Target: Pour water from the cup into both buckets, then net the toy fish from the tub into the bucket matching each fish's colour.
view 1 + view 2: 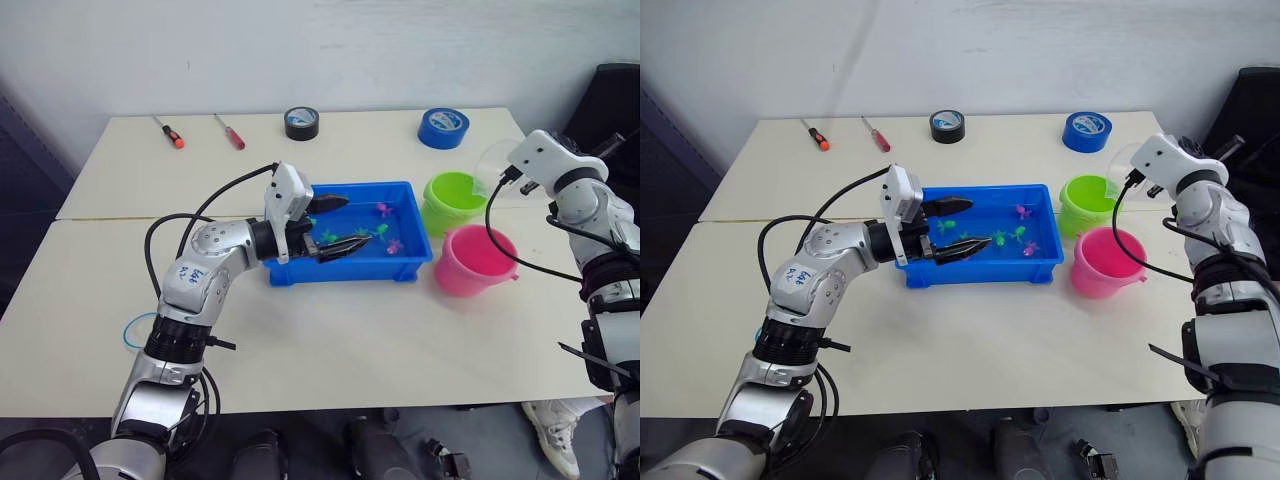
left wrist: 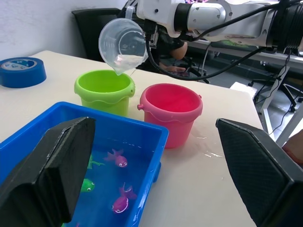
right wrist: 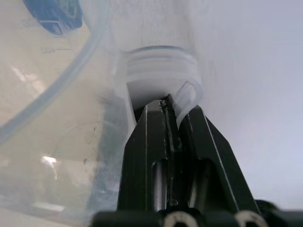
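My right gripper (image 3: 169,111) is shut on the handle of the clear cup (image 2: 124,45), which is tipped mouth-down over the lime green bucket (image 1: 452,200). A little water sits at the cup's lower lip. The pink bucket (image 1: 475,262) stands just in front of the green one. Left of both is the blue tub (image 1: 345,270), holding water and several toy fish, pink (image 2: 118,160) and green (image 2: 86,185). My left gripper (image 1: 355,222) hovers open over the tub's left half, holding nothing. The net's blue hoop (image 1: 132,330) peeks out beside my left forearm, mostly hidden.
At the table's far edge lie a black tape roll (image 1: 301,122), a blue tape roll (image 1: 443,127) and two screwdrivers (image 1: 170,133) (image 1: 231,133). Small water spots (image 2: 208,153) mark the table by the pink bucket. A black chair (image 1: 615,95) stands beyond the right corner.
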